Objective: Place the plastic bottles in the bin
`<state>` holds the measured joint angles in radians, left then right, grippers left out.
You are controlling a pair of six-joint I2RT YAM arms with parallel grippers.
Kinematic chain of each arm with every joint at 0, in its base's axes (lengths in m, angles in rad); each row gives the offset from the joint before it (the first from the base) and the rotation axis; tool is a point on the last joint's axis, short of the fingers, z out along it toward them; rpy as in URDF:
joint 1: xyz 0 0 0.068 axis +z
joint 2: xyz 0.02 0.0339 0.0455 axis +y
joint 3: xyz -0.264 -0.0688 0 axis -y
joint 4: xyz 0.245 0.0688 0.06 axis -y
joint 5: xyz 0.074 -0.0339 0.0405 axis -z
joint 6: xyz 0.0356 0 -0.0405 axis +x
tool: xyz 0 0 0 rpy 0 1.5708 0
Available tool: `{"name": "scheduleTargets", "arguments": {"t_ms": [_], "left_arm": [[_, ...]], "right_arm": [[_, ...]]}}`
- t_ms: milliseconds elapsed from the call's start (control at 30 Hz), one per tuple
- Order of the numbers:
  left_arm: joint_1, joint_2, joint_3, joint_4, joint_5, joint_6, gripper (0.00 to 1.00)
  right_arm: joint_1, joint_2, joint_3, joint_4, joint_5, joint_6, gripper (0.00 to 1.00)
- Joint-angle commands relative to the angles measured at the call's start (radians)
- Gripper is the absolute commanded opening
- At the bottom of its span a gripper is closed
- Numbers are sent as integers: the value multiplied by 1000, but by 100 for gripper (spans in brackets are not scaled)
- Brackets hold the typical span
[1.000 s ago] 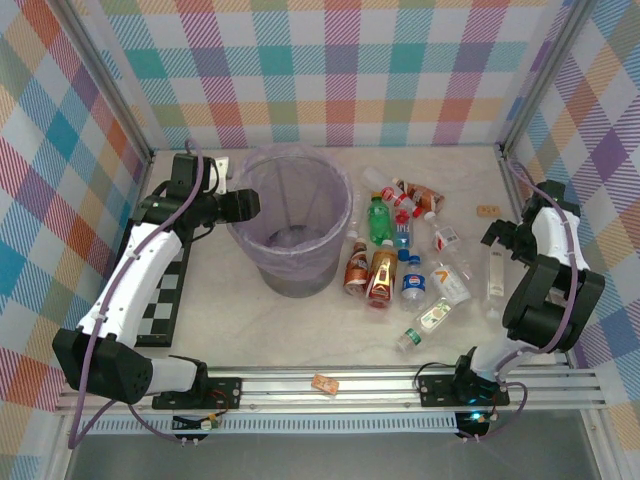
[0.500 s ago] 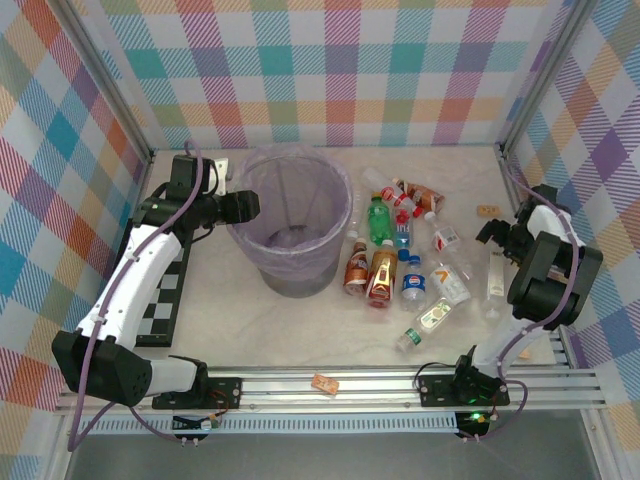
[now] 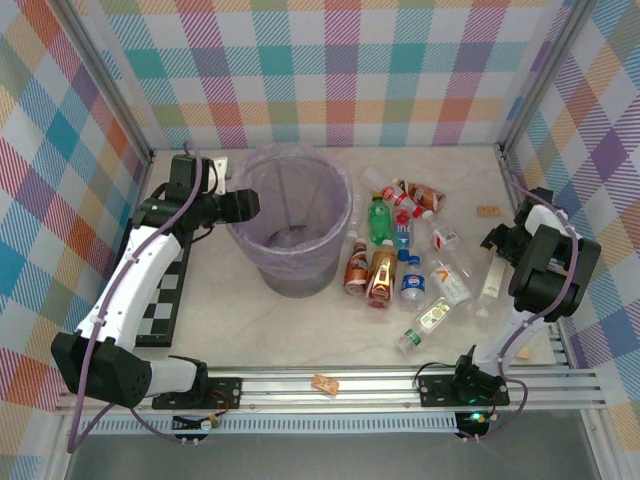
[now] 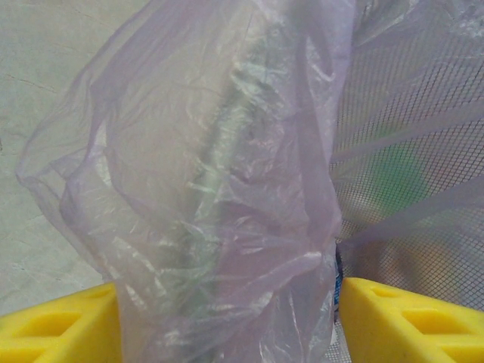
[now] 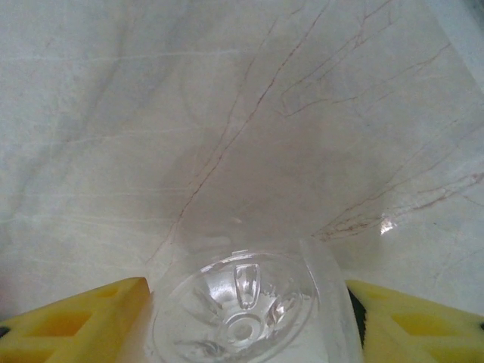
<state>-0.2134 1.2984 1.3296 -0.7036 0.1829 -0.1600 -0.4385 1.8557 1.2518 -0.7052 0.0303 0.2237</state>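
The bin (image 3: 294,276), a grey mesh wastebasket (image 4: 412,144) lined with a pale lilac bag (image 4: 212,189), stands left of centre. My left gripper (image 3: 244,205) is at its left rim, and its yellow fingers (image 4: 53,325) are part open around the bag and rim (image 4: 227,302). Several plastic bottles (image 3: 400,250) lie to the right of the bin, among them a green one (image 3: 379,220) and an amber one (image 3: 381,275). At the far right my right gripper (image 3: 496,240) is shut on the base end of a clear bottle (image 3: 489,282). In the right wrist view that bottle (image 5: 249,310) fills the gap between the fingers.
One small tan block (image 3: 487,210) lies at the back right and another (image 3: 324,383) sits on the front rail. A black-and-white checker mat (image 3: 160,300) lies under the left arm. Plaid walls close in the back and sides.
My right gripper has dropped over the clear bottle's end and closed from wide open onto it. The bottle has tilted slightly. The left arm has not moved.
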Motion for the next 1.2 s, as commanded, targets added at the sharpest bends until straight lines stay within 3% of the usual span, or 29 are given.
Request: {"name": "scheduleTargets", "arguments": {"t_ms": [0,133,367,567,867,1167], "left_arm": [[14,-21,-5,3,7,-1,69],[24,-12,-10,27,68,-19,70],[34,-10,-15,38,81,-27,70],[35,-4,-17,38,87,-29,70],[35,-1,-21,38,89,-29,70],[35,-1,-25,38,86,-30,70]], "right_arm": [[-6,-63,37,-47,26,-1,61],[-5,-124,66,-85,16,11,51],[-5,-221,214,-216,-28,-4,49],[13,-347,308,-281,-208,-9,43],[214,-458,465,-325,-396,48,42],[428,-508,541,-163,-547,214,38]]}}
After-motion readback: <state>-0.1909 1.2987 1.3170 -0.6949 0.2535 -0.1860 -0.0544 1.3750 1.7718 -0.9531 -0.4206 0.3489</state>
